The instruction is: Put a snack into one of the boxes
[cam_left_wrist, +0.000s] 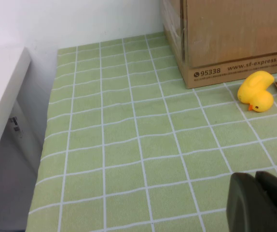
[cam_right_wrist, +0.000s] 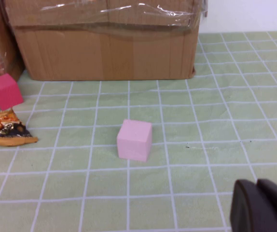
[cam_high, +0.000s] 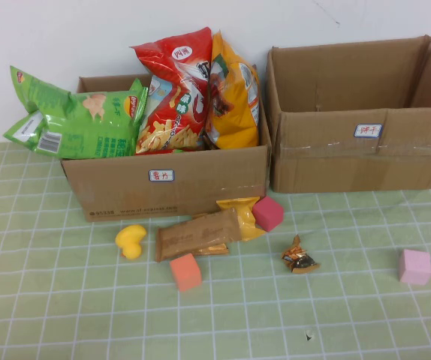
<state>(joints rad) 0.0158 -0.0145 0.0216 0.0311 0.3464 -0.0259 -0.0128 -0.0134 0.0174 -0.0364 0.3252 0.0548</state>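
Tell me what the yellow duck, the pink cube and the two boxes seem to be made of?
The yellow duck looks like smooth rubber or soft plastic, with a slight sheen. The pink cube seems matte foam or painted wood; its faces are flat and dull. Both boxes are brown corrugated cardboard, the right one glossy with clear tape. The left gripper and the right gripper are held well above the table, touching nothing.
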